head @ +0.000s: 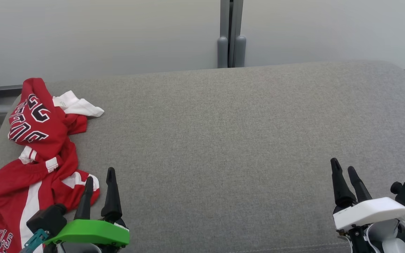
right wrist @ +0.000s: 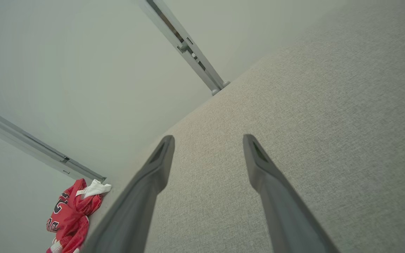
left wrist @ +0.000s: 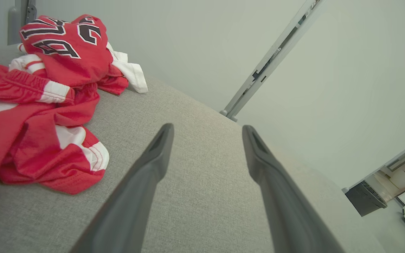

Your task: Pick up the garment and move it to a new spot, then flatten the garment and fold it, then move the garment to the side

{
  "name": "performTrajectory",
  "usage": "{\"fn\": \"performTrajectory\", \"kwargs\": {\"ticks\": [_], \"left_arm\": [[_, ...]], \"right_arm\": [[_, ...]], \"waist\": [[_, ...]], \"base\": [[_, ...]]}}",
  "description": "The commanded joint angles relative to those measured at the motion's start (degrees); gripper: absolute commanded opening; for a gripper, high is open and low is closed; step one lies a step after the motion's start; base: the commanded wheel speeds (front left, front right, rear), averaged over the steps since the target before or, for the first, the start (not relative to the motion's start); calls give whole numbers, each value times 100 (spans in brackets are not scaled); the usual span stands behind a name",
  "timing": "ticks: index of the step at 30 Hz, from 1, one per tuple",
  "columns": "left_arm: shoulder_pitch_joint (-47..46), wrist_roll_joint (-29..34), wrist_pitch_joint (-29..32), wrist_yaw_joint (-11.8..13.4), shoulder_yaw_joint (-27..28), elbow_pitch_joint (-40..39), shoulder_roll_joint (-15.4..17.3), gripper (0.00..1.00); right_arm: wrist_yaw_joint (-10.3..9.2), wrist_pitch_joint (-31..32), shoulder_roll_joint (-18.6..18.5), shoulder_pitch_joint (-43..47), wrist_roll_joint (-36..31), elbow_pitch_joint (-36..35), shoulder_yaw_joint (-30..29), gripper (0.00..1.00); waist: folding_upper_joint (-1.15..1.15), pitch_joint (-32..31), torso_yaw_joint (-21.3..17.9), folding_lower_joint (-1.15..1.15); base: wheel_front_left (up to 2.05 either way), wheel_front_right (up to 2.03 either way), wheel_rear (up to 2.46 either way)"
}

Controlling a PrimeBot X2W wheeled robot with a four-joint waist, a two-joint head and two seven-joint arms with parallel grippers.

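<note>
Nearest the lens, the left gripper (head: pixel 100 175) stands at the lower left with its two dark fingers spread wide and nothing between them. Its wrist view confirms bare grey fabric in the gap.

Subject item: the garment (head: pixel 44 140), a red jersey with white panels and black-and-white lettering, lies crumpled in a loose heap at the left end of the worktop (head: pixel 223 140). It runs from the far left corner down toward the near edge. A white inner part sticks out at the far side. Its near hem lies just beside the left gripper; the wrist view shows the cloth off to one side of the fingers, not touching them.

The padded grey cloth surface is bare across its middle and right.

The right gripper (head: pixel 343 165) sits at the lower right, well apart from the garment, fingers likewise spread and holding nothing.

Behind the worktop stands a pale wall (head: pixel 118 35) with a grey vertical post (head: pixel 231 35).

Assessment: no stage appears done. The garment is bunched, not lifted, not flattened, not folded. Pick-up, relocation, flattening, folding and the final shift aside all remain. The left gripper looks best placed to open the first step.
</note>
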Motion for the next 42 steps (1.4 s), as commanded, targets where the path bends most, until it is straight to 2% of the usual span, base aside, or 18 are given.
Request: {"fn": "performTrajectory", "kwargs": {"ticks": [1,17,42], "left_arm": [[59,252,-40,51,32,-83,87,100],[299,1391,-149,308,26,192,300,100],[634,2324,-280,352,5,180,398,100]], "right_arm": [[2,-82,-50,18,-260,-103,73,100],[2,-469,-61,100,-1452,81,580,100],[3,-980,-76,240,-2727,183,1122,100]], "waist": [[0,-9,-1,0],[0,-117,10,0],[0,-334,-3,0]], "base": [[0,0,0],[0,0,0],[0,0,0]]}}
